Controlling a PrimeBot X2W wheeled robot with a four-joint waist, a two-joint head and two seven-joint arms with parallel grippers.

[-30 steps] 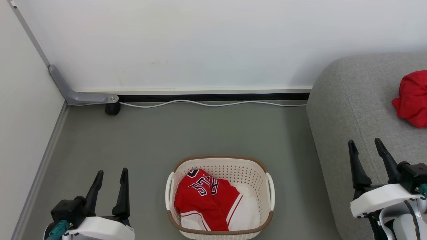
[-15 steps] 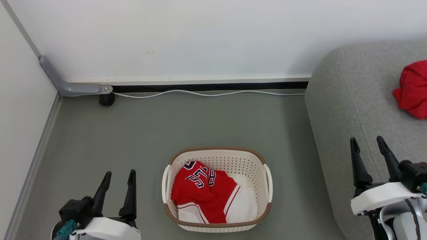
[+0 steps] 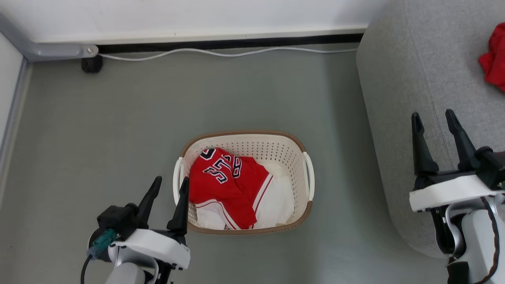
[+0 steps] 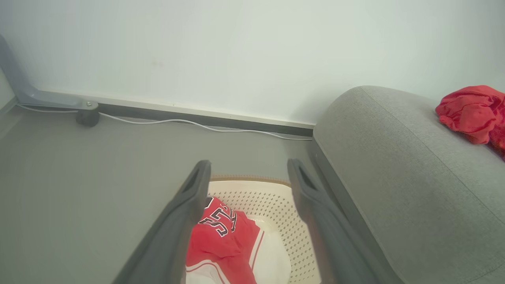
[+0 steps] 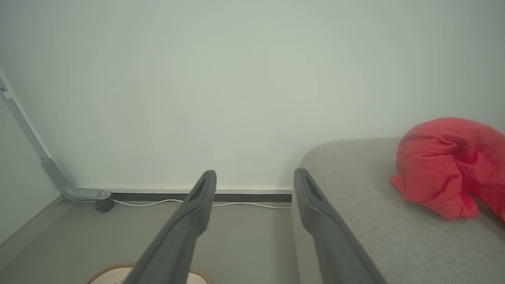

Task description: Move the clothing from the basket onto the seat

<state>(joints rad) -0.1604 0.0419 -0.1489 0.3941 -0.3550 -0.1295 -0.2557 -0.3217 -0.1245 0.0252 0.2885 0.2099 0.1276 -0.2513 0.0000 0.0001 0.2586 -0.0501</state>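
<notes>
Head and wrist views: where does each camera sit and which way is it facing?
Head: up top, looking down at basket, clothing, sofa; left end effector and right end effector show.
Left wrist: looks along its fingers over the basket toward the wall.
Right wrist: by the sofa, facing the wall; its fingers show.
Shared: both wrist views catch the red garment on the sofa.

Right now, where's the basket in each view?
Head view: basket lower centre, beside the left tool.
Left wrist view: basket bottom centre, between the tool's fingers.
Right wrist view: basket rim sliver at the bottom edge, left of centre.
Shared landmark: the white cable beyond it.
</notes>
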